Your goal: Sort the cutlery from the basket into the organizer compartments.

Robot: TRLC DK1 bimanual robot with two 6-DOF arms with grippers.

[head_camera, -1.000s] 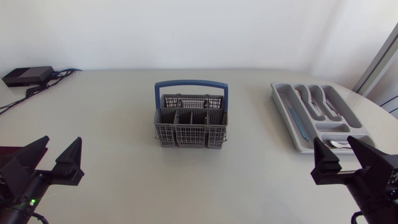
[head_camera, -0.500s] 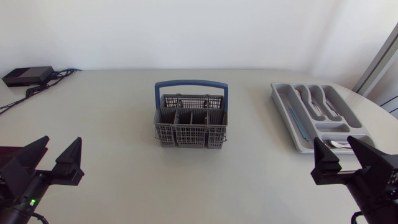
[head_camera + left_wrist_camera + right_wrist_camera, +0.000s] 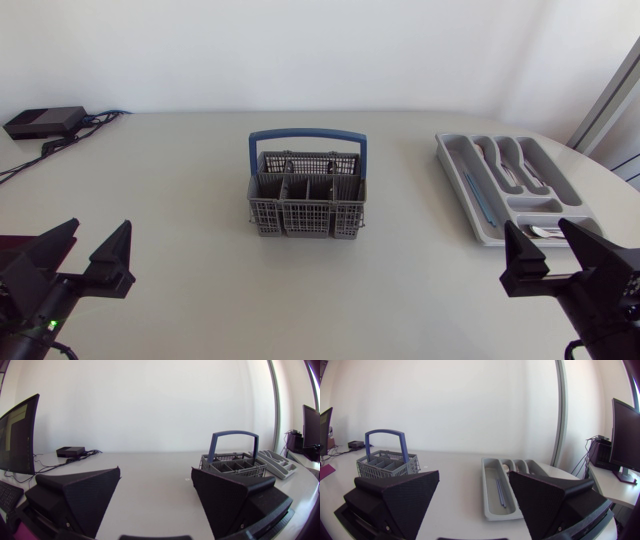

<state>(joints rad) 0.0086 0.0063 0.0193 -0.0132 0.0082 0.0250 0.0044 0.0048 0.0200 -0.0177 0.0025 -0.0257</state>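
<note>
Sitting at near corners, my left gripper [image 3: 98,234] and right gripper [image 3: 540,232] were open, empty; basket [image 3: 306,205] looked emptied, cutlery [image 3: 510,165] lay in the organizer [image 3: 455,180], sorting likely done.

Grey mesh basket [image 3: 300,217] — blue handle [image 3: 307,133].
</note>
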